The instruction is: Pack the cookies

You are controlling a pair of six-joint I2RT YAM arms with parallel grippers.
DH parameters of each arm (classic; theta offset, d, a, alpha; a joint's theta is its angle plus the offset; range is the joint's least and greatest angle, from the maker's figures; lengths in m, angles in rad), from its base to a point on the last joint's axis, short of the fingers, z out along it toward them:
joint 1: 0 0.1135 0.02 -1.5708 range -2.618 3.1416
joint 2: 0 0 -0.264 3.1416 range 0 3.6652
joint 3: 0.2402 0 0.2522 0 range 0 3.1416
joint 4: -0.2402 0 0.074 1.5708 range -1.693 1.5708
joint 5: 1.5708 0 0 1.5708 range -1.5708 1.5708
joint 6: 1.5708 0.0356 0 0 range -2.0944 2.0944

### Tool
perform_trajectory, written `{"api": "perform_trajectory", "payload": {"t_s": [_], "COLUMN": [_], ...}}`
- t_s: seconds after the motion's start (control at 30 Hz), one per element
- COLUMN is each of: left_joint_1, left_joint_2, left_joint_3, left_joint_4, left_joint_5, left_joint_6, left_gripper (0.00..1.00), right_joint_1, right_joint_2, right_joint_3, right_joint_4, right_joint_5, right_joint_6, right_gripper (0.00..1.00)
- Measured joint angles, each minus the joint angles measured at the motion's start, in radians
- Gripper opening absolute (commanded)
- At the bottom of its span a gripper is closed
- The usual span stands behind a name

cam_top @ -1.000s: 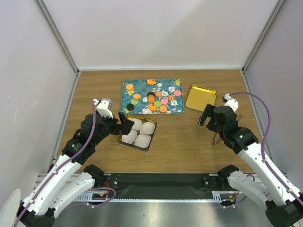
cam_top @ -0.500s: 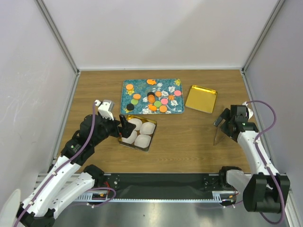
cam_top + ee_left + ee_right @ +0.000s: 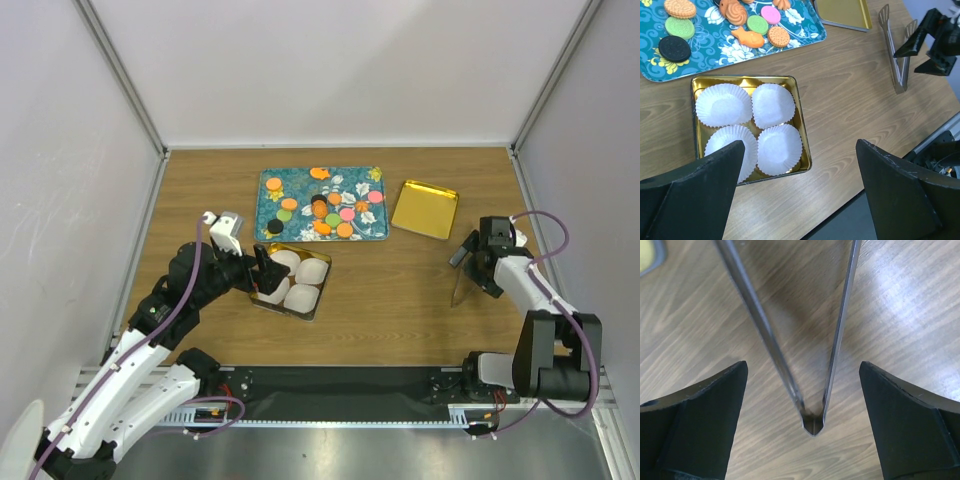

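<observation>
The cookies [image 3: 325, 208] are small orange, green, pink and dark brown discs lying on a teal flowered tray [image 3: 270, 200]; some also show in the left wrist view [image 3: 680, 27]. A gold tin [image 3: 321, 291] holds several empty white paper cups [image 3: 722, 104]. My left gripper [image 3: 266, 272] hovers over the tin's near left side, open and empty [image 3: 800, 145]. My right gripper [image 3: 478, 262] is open and empty above the metal tongs [image 3: 457, 290]. In the right wrist view, the tongs' hinge end [image 3: 812, 426] lies between its fingers [image 3: 802, 365], on the table.
A gold lid [image 3: 425, 208] lies upside down to the right of the teal tray. The tongs [image 3: 897, 50] lie on the wood at the right, near the lid [image 3: 842, 12]. White walls enclose the table on three sides.
My right arm has folded back to the right and its gripper now sits over the tongs' hinge end. My left gripper has barely moved over the tin.
</observation>
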Motion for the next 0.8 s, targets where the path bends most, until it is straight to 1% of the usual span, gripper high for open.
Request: {"api": "perform_trajectory", "payload": {"t_s": [0.2, 0.53, 0.67, 0.77, 0.8], "left_joint_1": [0.000, 0.000, 0.000, 0.000, 0.000], "left_joint_2": [0.000, -0.001, -0.001, -0.001, 0.000], "left_joint_3": [0.000, 0.000, 0.000, 0.000, 0.000], "left_joint_4": [0.000, 0.000, 0.000, 0.000, 0.000], "left_joint_5": [0.013, 0.014, 0.014, 0.014, 0.014], "left_joint_6": [0.000, 0.000, 0.000, 0.000, 0.000], "left_gripper": [1.00, 1.00, 1.00, 1.00, 1.00], "right_joint_1": [0.000, 0.046, 0.046, 0.046, 0.046], "right_joint_2": [0.130, 0.224, 0.237, 0.243, 0.243], "right_joint_3": [0.025, 0.057, 0.063, 0.068, 0.068], "right_joint_4": [0.039, 0.075, 0.087, 0.095, 0.097], "right_joint_5": [0.017, 0.068, 0.069, 0.070, 0.069], "right_joint_6": [-0.016, -0.039, -0.042, -0.045, -0.046], "right_gripper": [0.89, 0.86, 0.82, 0.68, 0.66]}}
